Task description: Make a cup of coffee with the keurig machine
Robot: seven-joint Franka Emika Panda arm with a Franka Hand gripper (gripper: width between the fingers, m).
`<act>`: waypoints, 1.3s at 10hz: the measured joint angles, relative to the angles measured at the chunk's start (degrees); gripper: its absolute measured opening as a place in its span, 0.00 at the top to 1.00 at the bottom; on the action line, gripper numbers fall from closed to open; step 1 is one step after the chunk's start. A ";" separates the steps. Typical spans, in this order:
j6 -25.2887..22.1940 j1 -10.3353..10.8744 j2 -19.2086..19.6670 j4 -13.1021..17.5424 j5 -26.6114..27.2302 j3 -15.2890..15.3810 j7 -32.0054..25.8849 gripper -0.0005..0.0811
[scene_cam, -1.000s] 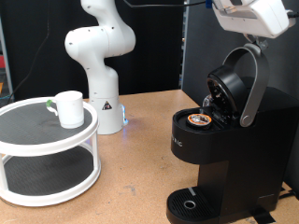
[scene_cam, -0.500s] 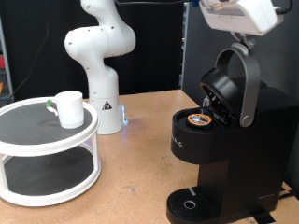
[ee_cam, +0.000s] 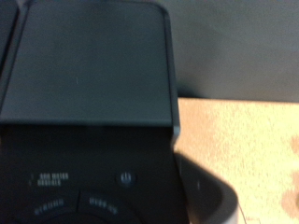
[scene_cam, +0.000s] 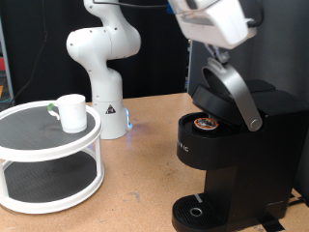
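Right now, at the exterior view's top: gripper (scene_cam: 218, 48) hanging directly over the coffee machine (scene_cam: 227, 164), close above the raised silver-trimmed lid (scene_cam: 232, 95), perhaps touching its handle, though contact too hidden to call. Impossible to tell whether fingers spread or pinched; fingertips hidden under the white hand body in the exterior view and absent from the wrist view. Nothing seen held between them. Straight below the hand, then, the thing that matters: lid standing half open, tilted, long axis slanting from upper left down to the hinge at lower right in the exterior view, open mouth facing down and left toward the brewing chamber. Seated in that chamber, a small pod (scene_cam: 205, 124) with brownish top, uncovered. Machine itself upright on the wooden table (scene_cam: 135, 184), at the exterior view's right, tall axis vertical, lettered front facing the exterior view's left and bottom, round drip base (scene_cam: 196, 211) bare of any mug. Looking down in the wrist view: the machine's flat black top (ee_cam: 89, 65), a power button (ee_cam: 124, 175) among blurred white lettering, table (ee_cam: 243, 140) beside. Well apart, at the exterior view's left: white cup (scene_cam: 70, 111) upright on the upper shelf of a round two-tier stand (scene_cam: 48, 169), near the robot arm base (scene_cam: 104, 58), far from hand and machine alike.
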 joint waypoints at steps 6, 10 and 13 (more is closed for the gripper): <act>5.17 -2.56 2.39 -4.67 -2.54 -2.35 -4.11 0.99; 8.45 -2.82 4.50 -6.63 -2.54 -2.83 -5.95 0.99; 10.65 -2.84 6.24 -8.02 -2.54 -2.86 -7.41 0.99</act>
